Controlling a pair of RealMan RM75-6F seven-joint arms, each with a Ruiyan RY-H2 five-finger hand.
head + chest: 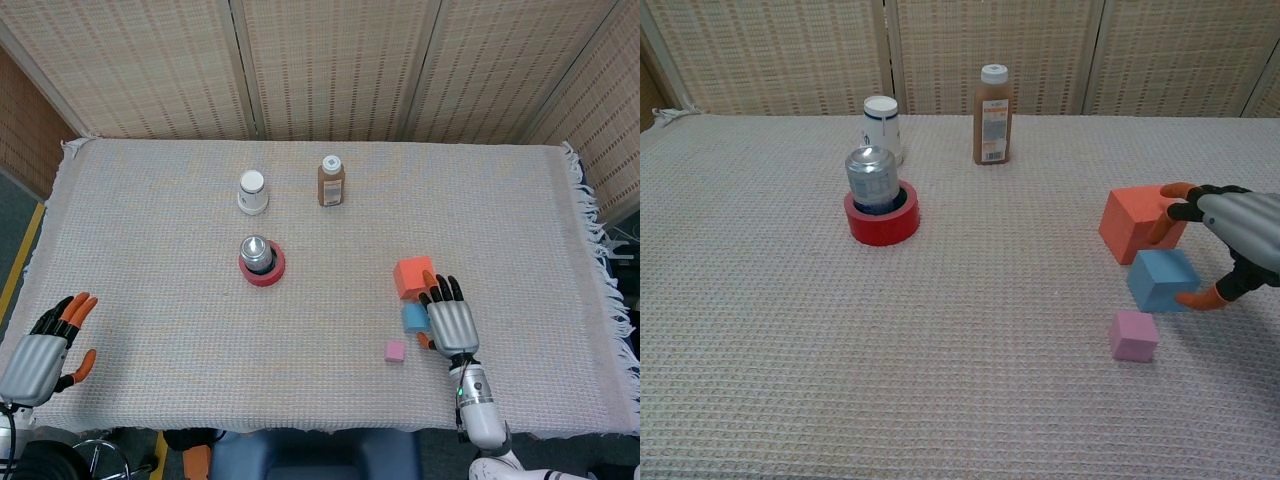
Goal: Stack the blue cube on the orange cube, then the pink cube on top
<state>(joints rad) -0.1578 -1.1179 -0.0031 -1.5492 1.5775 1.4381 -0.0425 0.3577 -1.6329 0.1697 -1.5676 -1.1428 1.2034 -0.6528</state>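
Right robot hand (1230,240) hovers over the blue cube (1160,279) — fingers spread, grasping nothing — just beside the orange cube (1135,220).

A staged test bench: cloth-covered table (150,250) backed by woven screens (330,60)

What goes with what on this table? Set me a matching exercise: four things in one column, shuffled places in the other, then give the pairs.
Things:
1. blue foam cube
2. silver metal can
3. pink foam cube
4. brown plastic bottle with a white cap

Places:
A. inside the red ring
B. far side of the table, right of the white cup
C. nearest the table's front edge
D. under the fingers of the right hand, beside the orange foam cube

Pairs: 1-D, 2-A, 3-C, 4-B
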